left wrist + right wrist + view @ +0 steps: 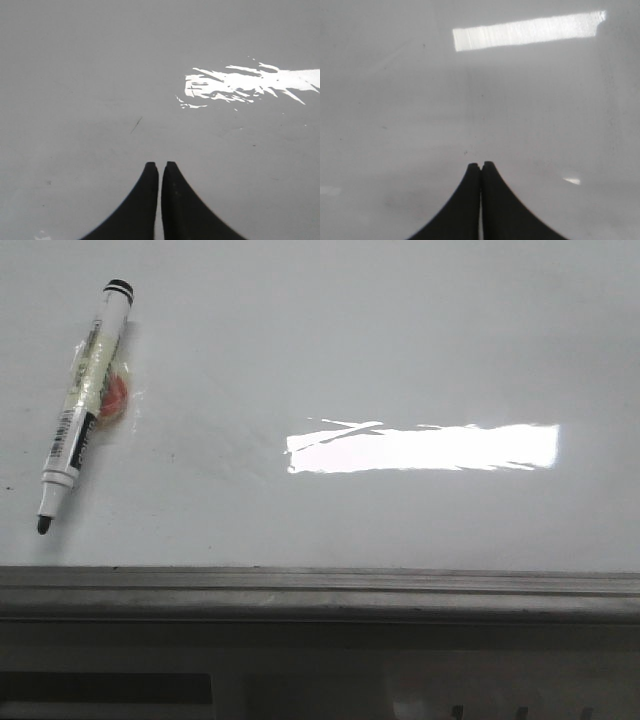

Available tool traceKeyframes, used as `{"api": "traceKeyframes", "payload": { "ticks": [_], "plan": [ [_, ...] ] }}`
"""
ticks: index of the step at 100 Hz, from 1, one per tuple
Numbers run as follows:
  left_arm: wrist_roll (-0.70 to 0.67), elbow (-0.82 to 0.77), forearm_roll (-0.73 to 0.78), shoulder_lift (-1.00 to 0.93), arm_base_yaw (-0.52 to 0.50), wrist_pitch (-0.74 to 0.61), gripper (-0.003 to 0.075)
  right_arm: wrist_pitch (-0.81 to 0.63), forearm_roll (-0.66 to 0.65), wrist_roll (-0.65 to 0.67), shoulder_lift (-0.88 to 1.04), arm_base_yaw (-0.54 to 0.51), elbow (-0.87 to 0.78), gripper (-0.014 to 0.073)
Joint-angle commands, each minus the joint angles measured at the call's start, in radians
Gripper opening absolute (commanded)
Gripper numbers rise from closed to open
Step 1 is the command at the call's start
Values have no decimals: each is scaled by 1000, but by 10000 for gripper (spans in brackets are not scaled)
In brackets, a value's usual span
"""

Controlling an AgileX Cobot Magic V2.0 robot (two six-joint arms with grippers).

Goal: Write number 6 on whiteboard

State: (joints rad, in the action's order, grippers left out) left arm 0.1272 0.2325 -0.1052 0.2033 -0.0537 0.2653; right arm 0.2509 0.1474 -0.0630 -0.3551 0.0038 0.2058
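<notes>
The glossy whiteboard (pixel 380 360) fills the front view. No drawn number 6 shows on it in any view. A white marker pen (pixel 85 400) with a black cap end and a bare black tip lies slanted at the board's far left, tip toward the near edge. Neither gripper shows in the front view. My left gripper (pixel 160 165) is shut and empty above bare board (pixel 100 75). My right gripper (pixel 481 164) is shut and empty above bare board (pixel 545 100).
A grey metal edge strip (pixel 320 590) runs along the board's near side. A bright light reflection (pixel 425 447) lies mid-board. A short thin dark scratch mark (pixel 136 125) shows ahead of the left fingers.
</notes>
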Motion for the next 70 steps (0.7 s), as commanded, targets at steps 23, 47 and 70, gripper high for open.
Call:
{"api": "traceKeyframes", "payload": {
  "ticks": [23,47,70],
  "plan": [
    [-2,15,-89,22,0,-301,379,-60,1,-5,-52,-5,37,-64],
    [3,14,-32,84,48,-361,380,-60,1,-5,-52,-5,37,-64],
    [3,14,-32,240,315,-438,379,-62,1,-5,-52,-5,37,-64]
  ]
}}
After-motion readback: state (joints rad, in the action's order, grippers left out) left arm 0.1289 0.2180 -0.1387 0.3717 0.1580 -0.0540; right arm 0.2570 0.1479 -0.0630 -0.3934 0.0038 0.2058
